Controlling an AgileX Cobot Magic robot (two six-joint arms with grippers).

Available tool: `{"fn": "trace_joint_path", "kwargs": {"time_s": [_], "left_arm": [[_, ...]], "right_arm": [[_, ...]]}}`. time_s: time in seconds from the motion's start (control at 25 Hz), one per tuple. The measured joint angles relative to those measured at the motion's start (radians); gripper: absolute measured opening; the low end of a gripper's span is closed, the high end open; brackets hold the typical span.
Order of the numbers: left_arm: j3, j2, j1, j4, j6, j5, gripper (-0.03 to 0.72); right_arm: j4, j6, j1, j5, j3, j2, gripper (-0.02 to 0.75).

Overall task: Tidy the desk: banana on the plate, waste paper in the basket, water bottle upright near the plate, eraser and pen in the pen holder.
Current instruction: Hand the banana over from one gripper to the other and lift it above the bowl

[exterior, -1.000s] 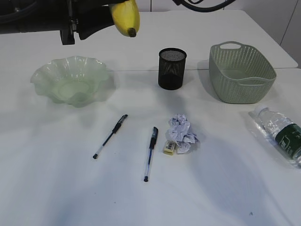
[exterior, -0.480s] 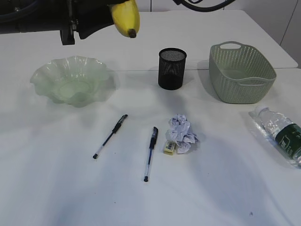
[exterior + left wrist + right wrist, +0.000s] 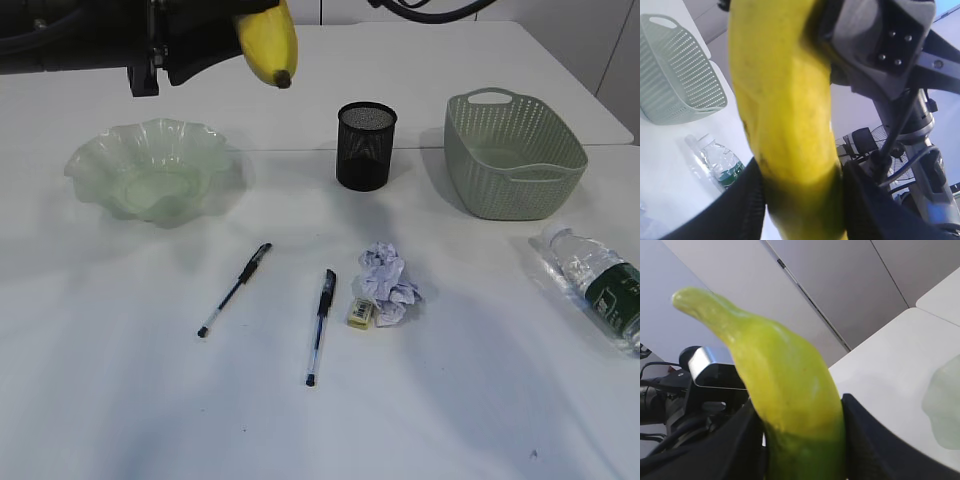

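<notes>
Jaws of the left gripper (image 3: 802,200) are part-way closed and clamped on the banana (image 3: 268,40), both dark fingers pressed against the peel. The right gripper (image 3: 802,440) also has the banana between its fingers, but I cannot tell whether they press or merely flank it. The banana hangs high at the back of the table, tip down, above and to the right of the plate (image 3: 100,150), not over its bowl. Main risk: two grippers share one fruit, so if one lets go while the other's grip is loose, the banana falls onto bare table short of the plate. If both hold while the arms move apart, the peel may bruise or split. Curved, smooth skin could also swivel in a single grip. Release from this height would likely bounce it off the plate's frilled rim, so a lower approach over the centre seems needed. Elsewhere, the waste paper (image 3: 388,280) touches the eraser (image 3: 361,313); a careless pick there could drag both. The water bottle (image 3: 600,285) lies on its side near the right edge and may roll.
</notes>
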Motion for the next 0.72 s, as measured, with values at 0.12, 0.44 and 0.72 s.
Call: {"fn": "trace_joint_path", "kwargs": {"time_s": [0.12, 0.44, 0.72], "left_arm": [[0.000, 0.000, -0.002, 0.005, 0.011, -0.010, 0.283], [0.000, 0.000, -0.004, 0.005, 0.018, -0.014, 0.280], [0.000, 0.000, -0.005, 0.013, 0.020, -0.016, 0.274]], "right_arm": [[0.006, 0.011, 0.000, 0.000, 0.000, 0.000, 0.389], [0.009, 0.017, 0.002, 0.000, 0.000, 0.000, 0.395], [0.009, 0.027, 0.004, 0.000, 0.000, 0.000, 0.435]]}}
